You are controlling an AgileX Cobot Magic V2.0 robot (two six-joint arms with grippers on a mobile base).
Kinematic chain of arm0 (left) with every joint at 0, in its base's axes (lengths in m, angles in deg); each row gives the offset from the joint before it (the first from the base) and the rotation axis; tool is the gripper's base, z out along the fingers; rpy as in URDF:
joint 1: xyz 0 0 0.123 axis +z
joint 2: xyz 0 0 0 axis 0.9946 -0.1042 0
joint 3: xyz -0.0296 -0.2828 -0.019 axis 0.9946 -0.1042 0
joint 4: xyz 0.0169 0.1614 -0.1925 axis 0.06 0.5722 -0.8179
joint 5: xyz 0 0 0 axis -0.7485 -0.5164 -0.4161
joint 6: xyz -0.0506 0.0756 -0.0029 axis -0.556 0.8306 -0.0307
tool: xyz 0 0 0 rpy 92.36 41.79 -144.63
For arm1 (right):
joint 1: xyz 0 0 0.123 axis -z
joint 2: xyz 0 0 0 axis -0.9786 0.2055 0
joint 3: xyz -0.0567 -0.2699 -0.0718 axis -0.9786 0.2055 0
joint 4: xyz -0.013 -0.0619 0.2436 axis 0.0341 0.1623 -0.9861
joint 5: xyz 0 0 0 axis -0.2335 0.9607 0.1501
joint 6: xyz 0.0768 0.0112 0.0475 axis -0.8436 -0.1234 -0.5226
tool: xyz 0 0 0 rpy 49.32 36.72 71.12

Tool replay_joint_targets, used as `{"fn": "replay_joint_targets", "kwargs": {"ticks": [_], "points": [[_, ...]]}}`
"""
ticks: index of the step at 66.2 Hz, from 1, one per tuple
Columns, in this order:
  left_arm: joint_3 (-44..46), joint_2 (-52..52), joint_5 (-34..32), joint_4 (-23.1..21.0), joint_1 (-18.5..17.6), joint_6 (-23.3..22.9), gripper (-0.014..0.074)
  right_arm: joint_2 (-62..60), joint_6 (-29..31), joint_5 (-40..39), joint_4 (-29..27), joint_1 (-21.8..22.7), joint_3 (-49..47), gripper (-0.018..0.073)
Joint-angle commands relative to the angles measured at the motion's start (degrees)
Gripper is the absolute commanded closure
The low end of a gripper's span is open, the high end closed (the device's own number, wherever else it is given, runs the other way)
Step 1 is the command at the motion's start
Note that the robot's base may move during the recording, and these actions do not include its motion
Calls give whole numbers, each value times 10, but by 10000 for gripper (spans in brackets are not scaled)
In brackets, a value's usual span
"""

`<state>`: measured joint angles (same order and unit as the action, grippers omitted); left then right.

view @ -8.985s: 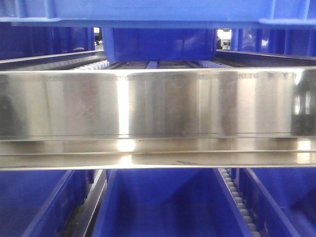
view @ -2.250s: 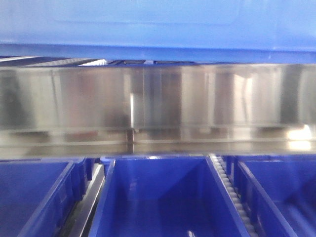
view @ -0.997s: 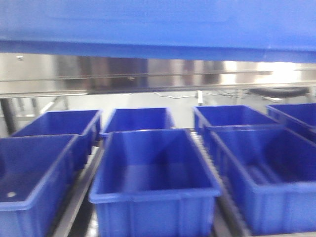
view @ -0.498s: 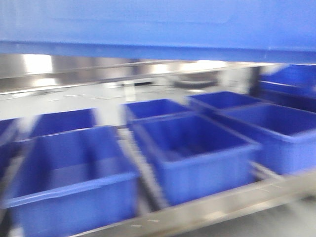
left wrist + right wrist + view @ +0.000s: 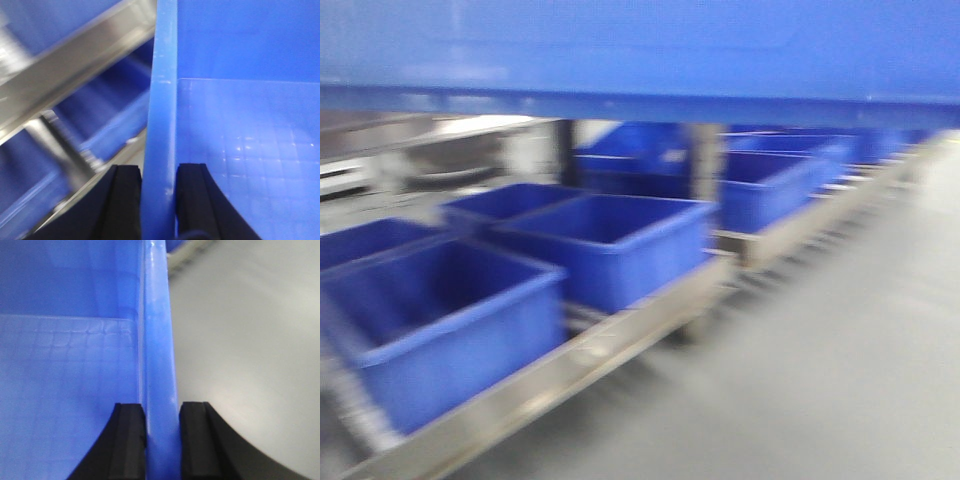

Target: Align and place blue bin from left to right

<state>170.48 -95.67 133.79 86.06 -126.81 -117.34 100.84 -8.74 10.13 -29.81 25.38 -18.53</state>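
Note:
The blue bin (image 5: 640, 45) fills the top of the front view as a broad bright blue wall, held up off the rack. In the left wrist view my left gripper (image 5: 159, 172) is shut on the bin's left rim (image 5: 162, 100), one black finger (image 5: 125, 200) outside and one inside. My right gripper (image 5: 161, 412) in the right wrist view is shut on the bin's right rim (image 5: 157, 315) the same way. The bin's gridded floor (image 5: 250, 150) shows in both wrist views, with nothing lying on the part in view.
Darker blue bins (image 5: 610, 240) stand in rows on a steel roller rack (image 5: 570, 360) running from lower left toward the upper right. Grey floor (image 5: 840, 330) spreads to the right. A steel rail (image 5: 75, 65) passes left of the held bin.
The front view has swung: the rack and its bins slid left and now recede diagonally, with grey floor appearing at right. The held bin stays across the top.

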Motion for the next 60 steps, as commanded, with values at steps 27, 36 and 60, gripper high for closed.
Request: {"fn": "replay_joint_targets", "kwargs": {"ticks": [27, 36, 60], "points": [[7, 1, -72, -19, -15, -2, 707, -4, 0, -84, -6, -10, -5, 629], [7, 1, -72, -19, -15, -2, 707, -4, 0, -84, -6, -10, -5, 629], [7, 1, -72, -19, -15, -2, 707, -4, 0, -84, -6, -10, -5, 629]]}}
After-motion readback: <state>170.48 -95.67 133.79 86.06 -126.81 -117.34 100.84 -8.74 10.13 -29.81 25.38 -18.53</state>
